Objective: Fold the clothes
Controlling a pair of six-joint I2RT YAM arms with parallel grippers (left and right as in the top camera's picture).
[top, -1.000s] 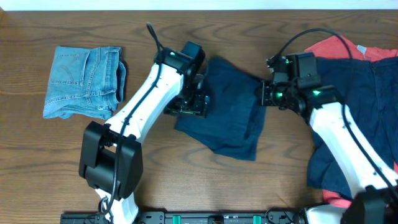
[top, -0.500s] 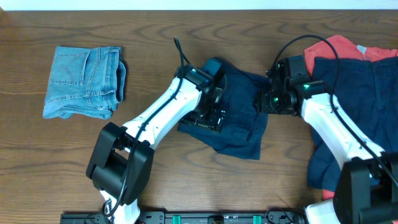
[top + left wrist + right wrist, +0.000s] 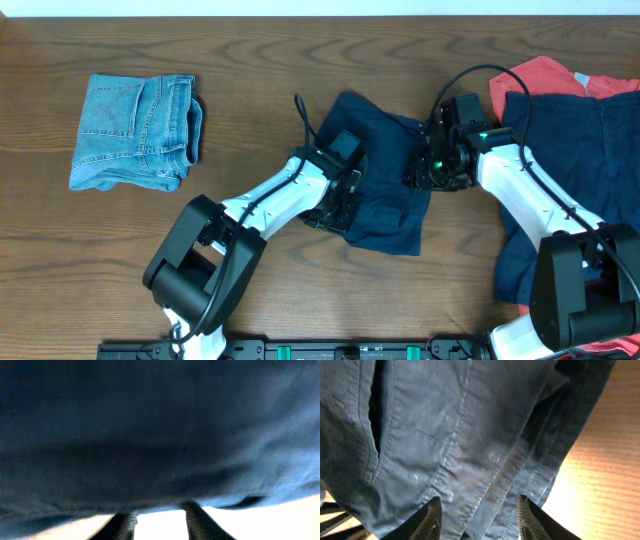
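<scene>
Shorts lie rumpled mid-table. Left gripper sits at their 9 o'clock edge, its fingertips in view, though a pinch cannot be told. Right gripper, at their 2 o'clock edge, is spread over the fabric. Folded denim lies well apart at 9 o'clock.

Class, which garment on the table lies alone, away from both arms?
The light-blue denim shorts at the far left. The navy shorts sit between the arms, and the navy and coral-red pile is at the right.
</scene>
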